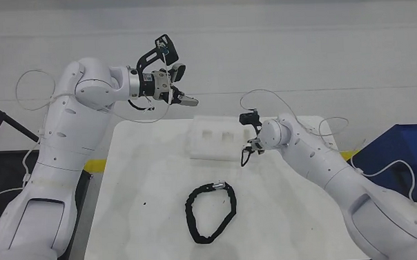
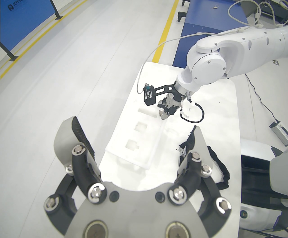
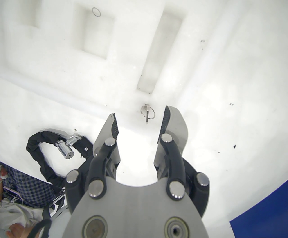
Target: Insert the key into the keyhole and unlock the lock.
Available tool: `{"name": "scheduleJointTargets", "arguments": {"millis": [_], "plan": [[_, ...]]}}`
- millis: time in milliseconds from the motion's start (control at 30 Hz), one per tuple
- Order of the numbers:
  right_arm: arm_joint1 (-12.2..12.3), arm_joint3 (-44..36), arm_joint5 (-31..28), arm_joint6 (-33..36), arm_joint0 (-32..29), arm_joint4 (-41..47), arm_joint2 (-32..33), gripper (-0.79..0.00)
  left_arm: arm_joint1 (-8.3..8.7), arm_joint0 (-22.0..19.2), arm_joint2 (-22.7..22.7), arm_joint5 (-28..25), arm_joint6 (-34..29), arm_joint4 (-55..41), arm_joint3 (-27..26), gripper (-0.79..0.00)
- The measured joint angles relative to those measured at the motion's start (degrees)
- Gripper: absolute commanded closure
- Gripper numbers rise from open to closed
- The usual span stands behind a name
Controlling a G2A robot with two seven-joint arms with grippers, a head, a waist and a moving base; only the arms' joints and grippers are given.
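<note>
Right wrist view: key point(image 3: 147, 112) standing in foam tray point(image 3: 56, 67) near its edge, just ahead of right gripper point(image 3: 140, 113). Its fingers are spread, holding nothing. Key's long axis roughly along fingers. Chain lock point(image 1: 211, 213) mid-table, well apart. Left gripper point(image 1: 183, 96) spread, empty, raised farther off. Right arm nearer.

Pale grey floor point(image 2: 90, 56) spreads beyond the left claw point(image 2: 135, 126), striped with yellow lines point(image 2: 167, 24); a blue cabinet point(image 2: 198, 22) on castors stands well past it, a blue board point(image 2: 27, 11) on black feet away to one side

Glossy chrome lock point(image 3: 66, 150), black cloth-sleeved chain point(image 3: 31, 143), matt white foam block point(image 1: 216, 149), metal key point(image 3: 146, 115)
</note>
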Motion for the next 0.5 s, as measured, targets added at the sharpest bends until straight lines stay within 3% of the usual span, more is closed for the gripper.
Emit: {"name": "scheduleJointTargets", "arguments": {"millis": [400,500], "plan": [[-1.8,4.0,-1.6,-1.1,-0.1,-0.1,1.0,-0.268,0.00,0.0,0.0,0.0,0.0,0.0,0.0,-0.785],[-2.3,5.0,-1.7,-1.4,0.0,-0.3,1.1,-0.182,0.00,0.0,0.0,0.0,0.0,0.0,0.0,-0.785]]}}
